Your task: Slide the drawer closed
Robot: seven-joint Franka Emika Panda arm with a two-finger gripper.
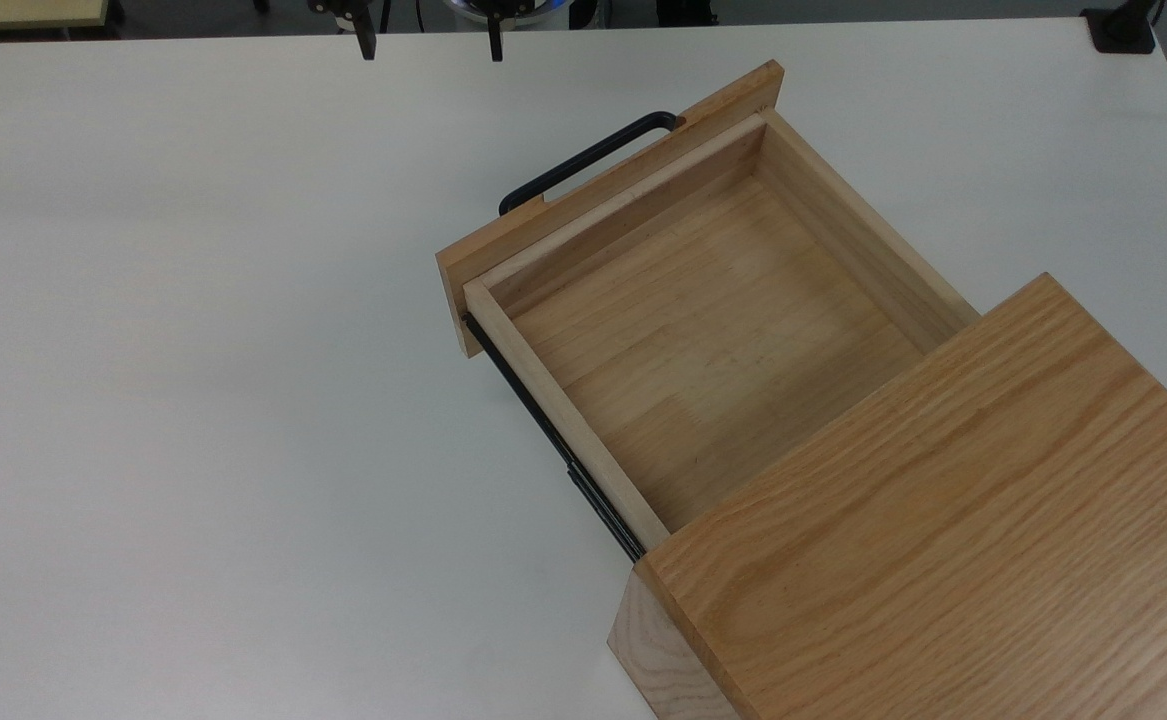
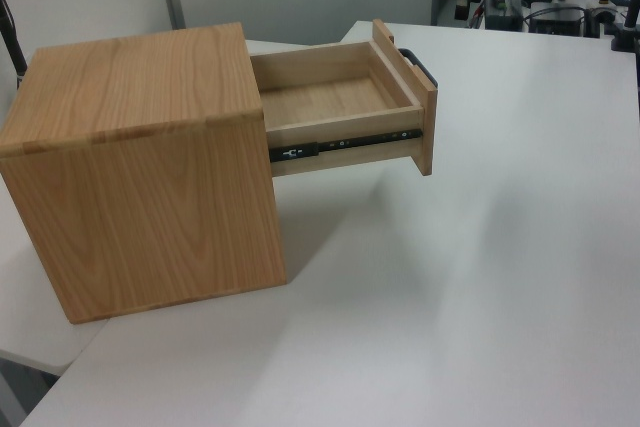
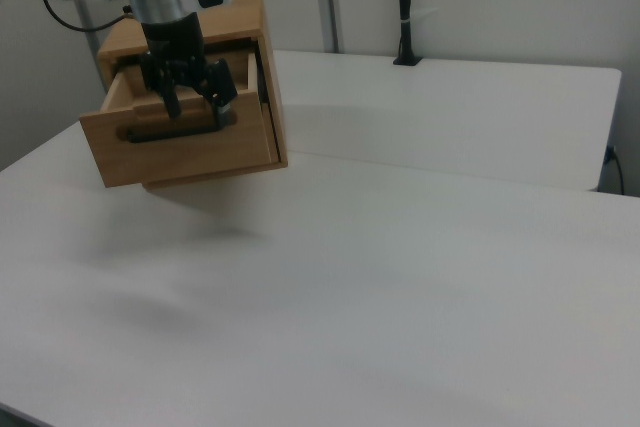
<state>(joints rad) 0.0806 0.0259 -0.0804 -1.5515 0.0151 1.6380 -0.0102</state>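
The drawer [image 1: 713, 330] is a light wooden tray, pulled far out of the oak cabinet [image 1: 943, 520] and empty inside. Its flat front panel carries a black bar handle [image 1: 588, 160], and a black rail runs along its side. In the left view the drawer [image 2: 335, 97] sticks out to the right of the cabinet [image 2: 150, 167]. My gripper [image 1: 431, 45] hangs at the top view's upper edge, open, well apart from the handle and holding nothing. From the right view, the gripper [image 3: 197, 107] appears in front of the drawer's front panel [image 3: 200, 152].
The cabinet stands on a broad white table [image 1: 193, 350] with bare surface to the top view's left. A black clamp [image 1: 1123, 30] sits at the far right corner. A black post [image 3: 403, 7] rises at the table's back edge.
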